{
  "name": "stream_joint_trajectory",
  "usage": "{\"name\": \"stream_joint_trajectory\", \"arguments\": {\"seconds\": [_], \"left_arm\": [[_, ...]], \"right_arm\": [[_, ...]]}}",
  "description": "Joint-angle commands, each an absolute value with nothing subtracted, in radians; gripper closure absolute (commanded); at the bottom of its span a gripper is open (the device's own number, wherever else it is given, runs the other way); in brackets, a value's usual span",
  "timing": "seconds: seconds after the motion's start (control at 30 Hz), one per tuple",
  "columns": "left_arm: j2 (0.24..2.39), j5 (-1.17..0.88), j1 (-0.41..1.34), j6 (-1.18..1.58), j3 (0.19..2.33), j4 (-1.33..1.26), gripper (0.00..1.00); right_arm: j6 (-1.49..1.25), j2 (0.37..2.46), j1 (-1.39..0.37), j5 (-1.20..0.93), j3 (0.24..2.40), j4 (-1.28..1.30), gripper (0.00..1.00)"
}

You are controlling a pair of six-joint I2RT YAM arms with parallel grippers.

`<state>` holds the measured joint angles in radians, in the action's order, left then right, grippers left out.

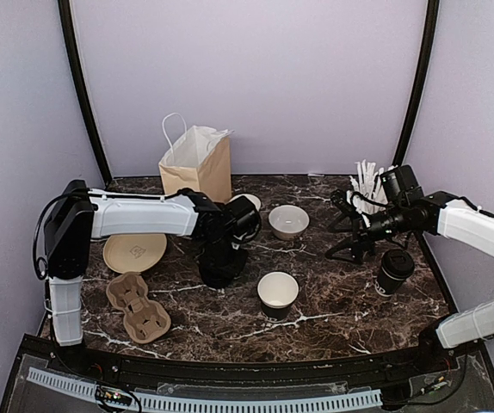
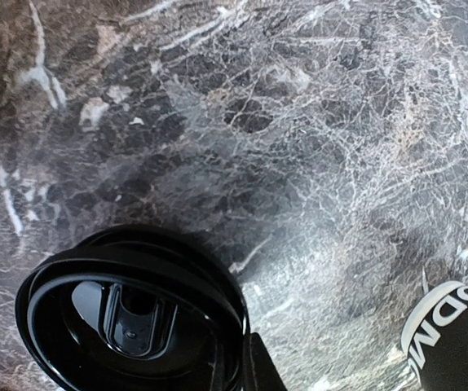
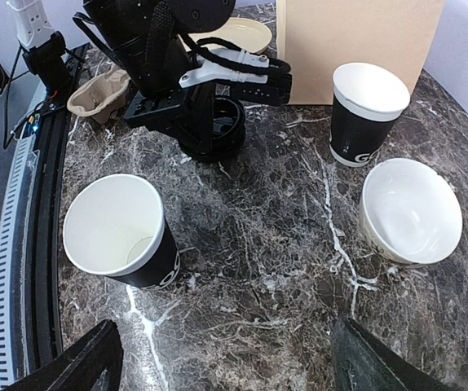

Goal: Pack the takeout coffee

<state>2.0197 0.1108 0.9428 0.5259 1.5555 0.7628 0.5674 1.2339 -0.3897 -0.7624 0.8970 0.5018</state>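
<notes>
**Fig.: Table (image 1: 342, 310), top view w/ both wrist views.**

**Edges:**
- Bag (image 1: 197, 163) stands at far edge.
- Plate (image 1: 135, 252) and cup carrier (image 1: 138, 305) lie along L side, carrier near front edge.
- Lidded cup (image 1: 394, 271) stands close to R edge, upright.
- Cup of straws (image 1: 367, 191) is in far R corner.

**Open room:**
- Bare marble runs along front edge, R of open cup (image 1: 278, 294), and between that cup and bowl (image 1: 288, 221).
- Second open cup (image 3: 368, 114) stands just beside bag, near bowl.

**Arms:**
- L arm reaches in from L, wrist bent down at mid-table.
- Left gripper (image 1: 221, 268) is down at tabletop, jaws drawn together on rim of black lid (image 2: 128, 326).
- R arm is raised, forearm angled toward centre.
- Right gripper (image 3: 234, 362) hangs above marble, fingers wide apart, holding nothing.
</notes>
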Motion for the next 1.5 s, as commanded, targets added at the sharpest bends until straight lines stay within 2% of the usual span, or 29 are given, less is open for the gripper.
{"name": "stream_joint_trajectory", "arguments": {"seconds": [0.0, 0.27, 0.4, 0.57, 0.73, 0.83, 1.07, 1.47], "left_arm": [[1.912, 0.14, 0.946, 0.498, 1.588, 0.828, 0.94], [1.747, -0.003, 0.937, 0.4, 1.622, 0.787, 0.97], [1.582, -0.204, 0.936, 0.319, 1.574, 0.574, 0.95], [1.455, -0.284, 0.937, 0.309, 1.491, 0.339, 0.96], [1.335, -0.359, 0.937, 0.391, 1.299, 0.002, 0.96], [1.324, -0.395, 0.936, 0.409, 1.265, -0.13, 0.96], [1.32, -0.414, 0.936, 0.414, 1.242, -0.192, 0.96], [1.321, -0.435, 0.937, 0.435, 1.231, -0.233, 0.96]], "right_arm": [[0.569, 1.219, -0.389, -0.772, 0.892, 0.484, 0.11], [0.487, 1.226, -0.39, -0.861, 0.972, 0.506, 0.11], [0.293, 1.28, -0.391, -0.958, 1.115, 0.456, 0.09], [-0.02, 1.345, -0.416, -0.926, 1.261, 0.31, 0.02], [-0.273, 1.418, -0.468, -0.954, 1.362, 0.159, 0.02], [-0.366, 1.463, -0.511, -0.984, 1.396, 0.081, 0.02], [-0.543, 1.52, -0.583, -1.082, 1.391, -0.088, 0.02], [-0.596, 1.55, -0.648, -1.129, 1.375, -0.15, 0.02]]}}
